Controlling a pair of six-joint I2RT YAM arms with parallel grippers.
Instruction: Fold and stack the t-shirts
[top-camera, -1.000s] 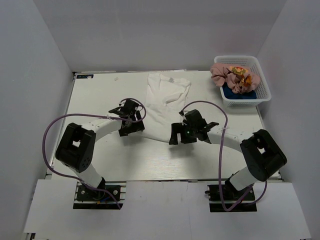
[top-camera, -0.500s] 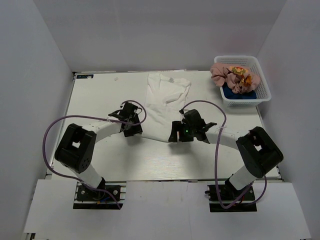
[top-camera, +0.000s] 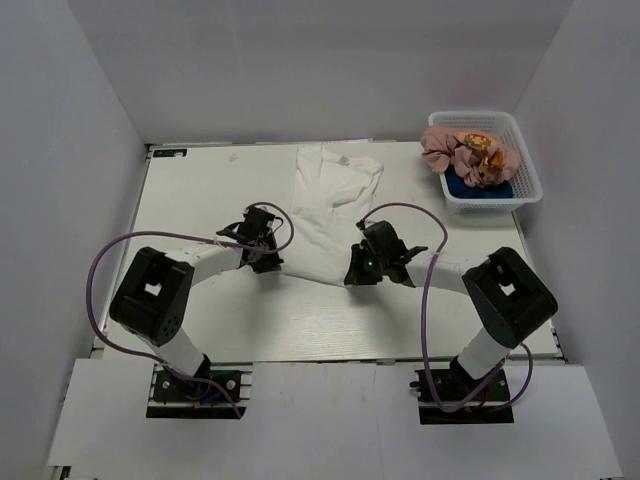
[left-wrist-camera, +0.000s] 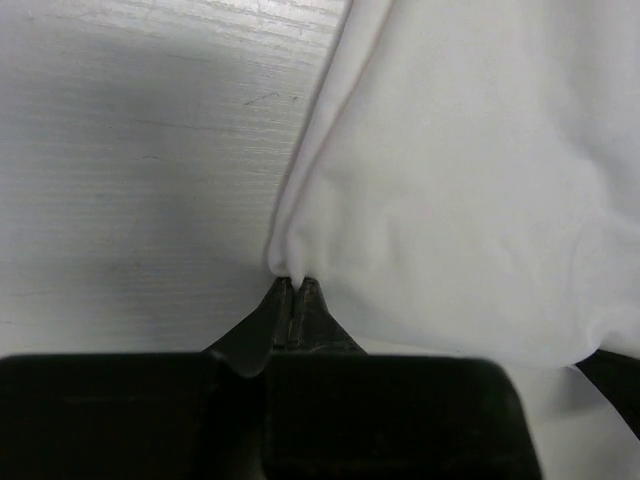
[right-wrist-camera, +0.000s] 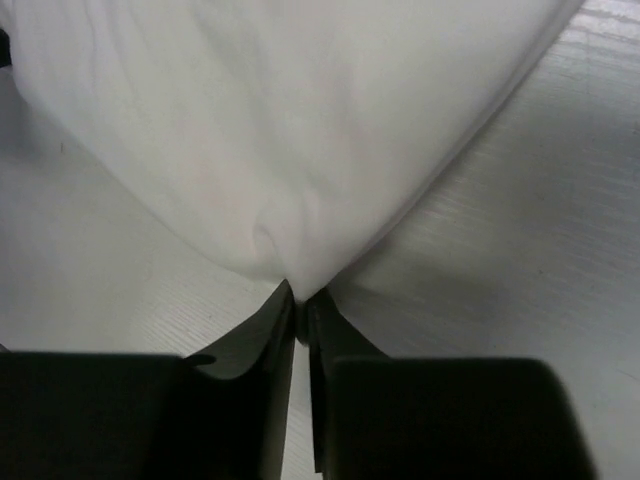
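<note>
The white t-shirt (top-camera: 325, 205) lies spread on the table from the back edge toward the middle. My left gripper (top-camera: 268, 262) is shut on its near left corner; in the left wrist view the white t-shirt (left-wrist-camera: 450, 180) bunches at the tips of my left gripper (left-wrist-camera: 293, 282). My right gripper (top-camera: 356, 274) is shut on the near right corner, where the white t-shirt (right-wrist-camera: 290, 130) puckers into the tips of my right gripper (right-wrist-camera: 300, 297). The pink t-shirt (top-camera: 460, 152) with its yellow-orange print and the navy t-shirt (top-camera: 480, 188) sit crumpled in the basket.
A white mesh basket (top-camera: 527, 172) stands at the back right corner of the table (top-camera: 200, 200). White walls close in on three sides. Purple cables loop over both arms.
Both grippers moved a little toward each other and down to the near corners of the white t-shirt and went from open to shut on the cloth.
</note>
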